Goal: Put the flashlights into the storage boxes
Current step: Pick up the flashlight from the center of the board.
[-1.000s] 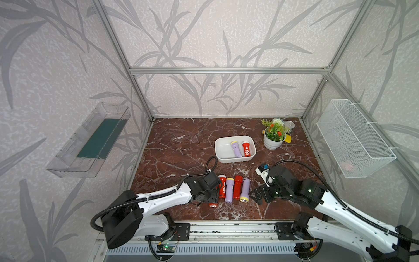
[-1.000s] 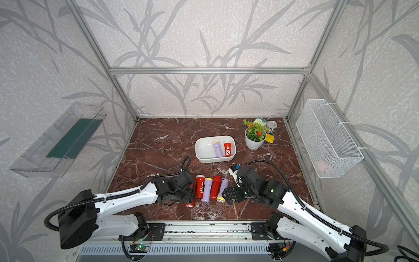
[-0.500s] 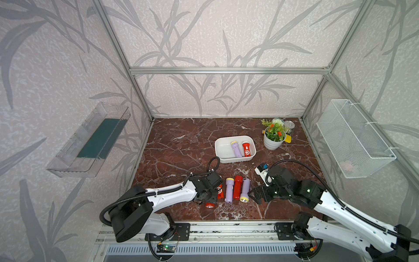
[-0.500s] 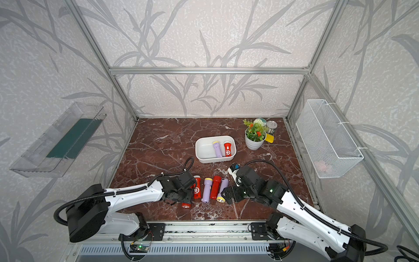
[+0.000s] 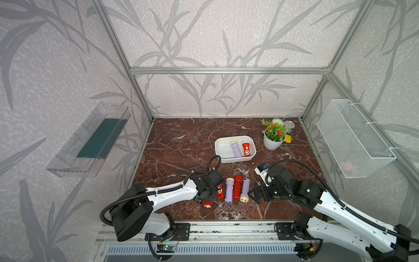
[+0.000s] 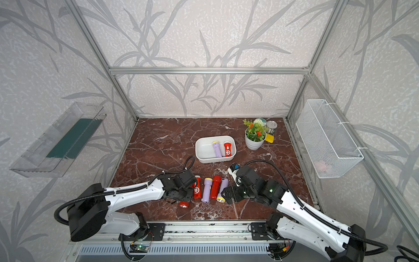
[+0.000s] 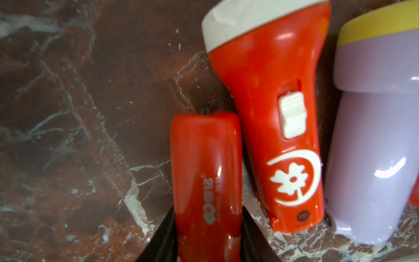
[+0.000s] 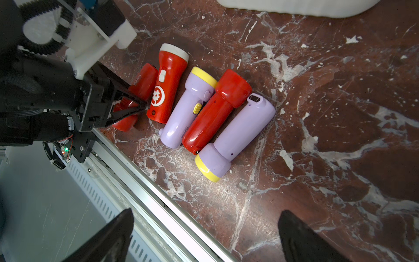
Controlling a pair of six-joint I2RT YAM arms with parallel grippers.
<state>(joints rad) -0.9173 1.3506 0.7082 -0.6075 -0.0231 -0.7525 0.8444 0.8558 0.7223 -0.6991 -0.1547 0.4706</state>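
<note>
Your left end effector (image 7: 207,213) clamped on plain red flashlight (image 7: 204,163), lying on bench (image 5: 181,145), just beside emblem red flashlight (image 7: 272,113); three more flashlights (image 8: 217,108) side by side past it. Your right end effector (image 8: 205,215) spread wide, empty, near row's last lilac one. White tub (image 5: 223,149) further back holds two flashlights (image 5: 235,149), one lilac, one red
</note>
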